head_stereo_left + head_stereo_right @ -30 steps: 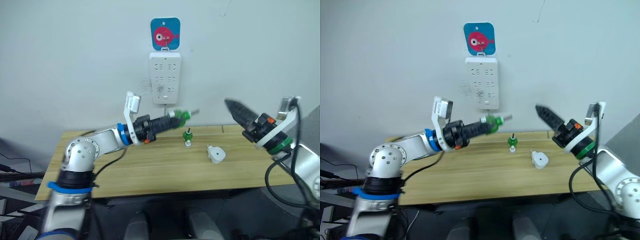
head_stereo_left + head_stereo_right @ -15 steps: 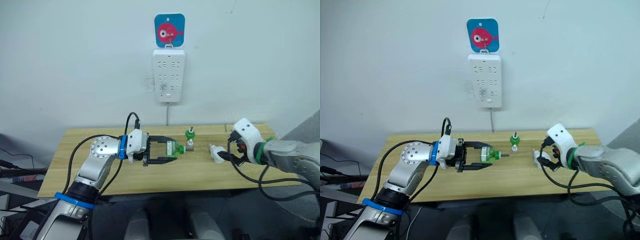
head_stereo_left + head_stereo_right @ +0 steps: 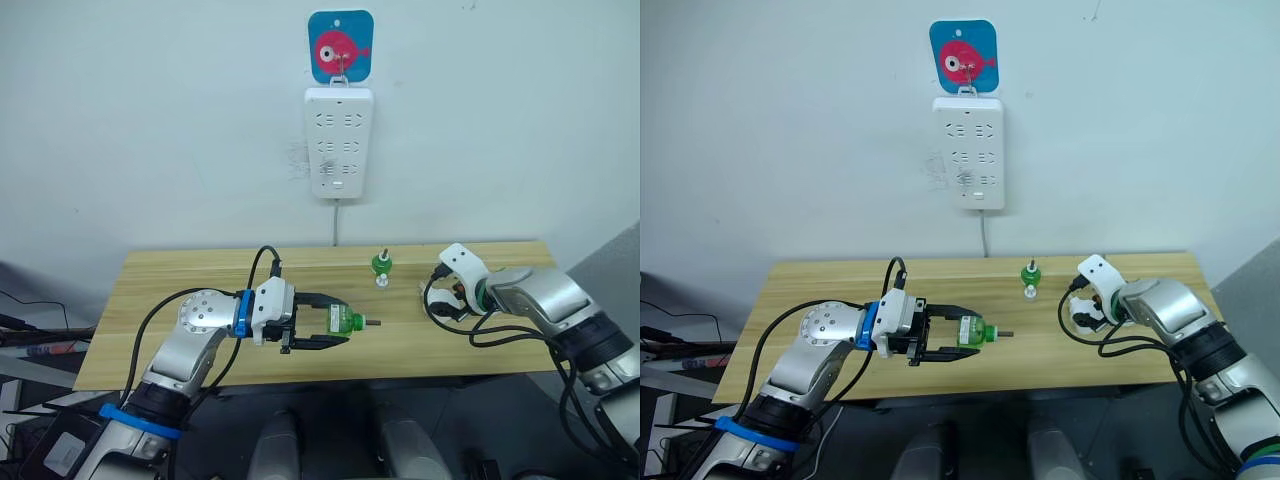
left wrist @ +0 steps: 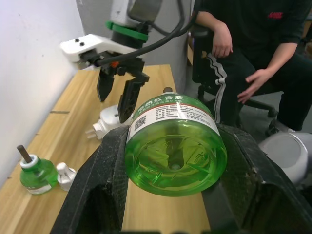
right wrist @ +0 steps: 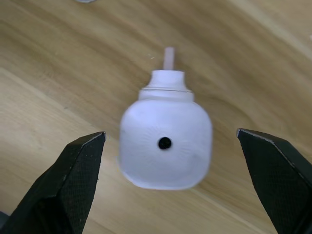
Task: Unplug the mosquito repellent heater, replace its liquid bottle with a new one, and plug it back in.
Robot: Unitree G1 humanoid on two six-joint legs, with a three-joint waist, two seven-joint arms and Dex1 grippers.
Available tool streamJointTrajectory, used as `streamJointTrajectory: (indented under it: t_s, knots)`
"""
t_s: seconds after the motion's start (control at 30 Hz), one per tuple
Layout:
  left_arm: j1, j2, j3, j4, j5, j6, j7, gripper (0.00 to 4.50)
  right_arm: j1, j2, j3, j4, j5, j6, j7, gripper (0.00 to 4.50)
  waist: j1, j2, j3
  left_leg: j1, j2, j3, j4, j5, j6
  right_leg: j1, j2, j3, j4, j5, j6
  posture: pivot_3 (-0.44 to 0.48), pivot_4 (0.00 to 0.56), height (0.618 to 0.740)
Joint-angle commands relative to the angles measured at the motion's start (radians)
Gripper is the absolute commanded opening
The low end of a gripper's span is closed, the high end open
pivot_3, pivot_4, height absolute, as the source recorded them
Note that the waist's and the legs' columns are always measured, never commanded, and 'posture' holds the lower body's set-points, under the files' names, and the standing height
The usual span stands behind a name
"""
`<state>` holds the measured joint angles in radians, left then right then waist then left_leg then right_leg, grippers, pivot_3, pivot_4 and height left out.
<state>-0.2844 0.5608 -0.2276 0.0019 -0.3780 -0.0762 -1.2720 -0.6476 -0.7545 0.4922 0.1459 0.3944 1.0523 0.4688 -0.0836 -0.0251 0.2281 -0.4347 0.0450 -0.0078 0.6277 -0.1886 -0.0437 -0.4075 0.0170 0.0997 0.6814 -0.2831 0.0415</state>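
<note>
Since 0.5 s ago the right claw [image 5: 165, 190] has come down over the mosquito repellent heater [image 5: 165, 144], which lies on the wooden surface [image 3: 180, 275] between its spread fingers, untouched. The left claw [image 3: 335, 327] stays clenched on a green liquid bottle [image 4: 175, 144], held level above the surface. Beyond its tip, 1 more green bottle [image 3: 380, 265] stands upright.

Left gripper [image 3: 965, 334] fingers clamp green bottle [image 3: 971, 332] above table [image 3: 1040, 345].
</note>
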Motion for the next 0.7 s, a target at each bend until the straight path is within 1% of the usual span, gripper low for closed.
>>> streamJointTrajectory:
  t_s: [0.03,0.33,0.4,0.7]
  knots:
    - [0.013,0.011,0.025,-0.055,-0.004,0.011,0.012,2.27,-0.034,0.021,0.002,0.063,-0.072,-0.033,0.067,4.5,0.0,0.0,0.0,0.0,0.0,0.0,0.0,0.0,0.0,0.0,0.0,0.0,0.0,0.0,0.0,-0.04,0.242,0.74]
    - [0.026,0.017,0.021,-0.086,0.0,0.024,0.02,2.27,-0.064,0.092,0.004,0.218,-0.223,-0.12,0.163,4.5,0.0,0.0,0.001,0.0,0.0,0.0,0.0,0.0,0.0,0.0,0.001,-0.001,0.0,0.0,0.0,-0.022,0.233,0.74]
    - [0.027,0.017,0.021,-0.087,0.001,0.023,0.02,2.27,-0.074,0.116,-0.01,0.257,-0.242,-0.128,0.173,4.5,0.001,0.0,0.001,0.0,0.0,-0.001,0.0,0.0,0.0,0.0,0.0,-0.001,0.0,0.0,0.0,-0.018,0.235,0.74]
    - [0.03,0.018,0.017,-0.081,0.009,0.02,0.021,2.27,-0.115,0.167,0.002,0.381,-0.348,-0.189,0.251,4.5,0.002,0.0,0.001,0.0,0.0,-0.001,0.0,0.0,0.0,0.0,0.0,-0.001,0.0,0.0,0.0,-0.009,0.236,0.74]
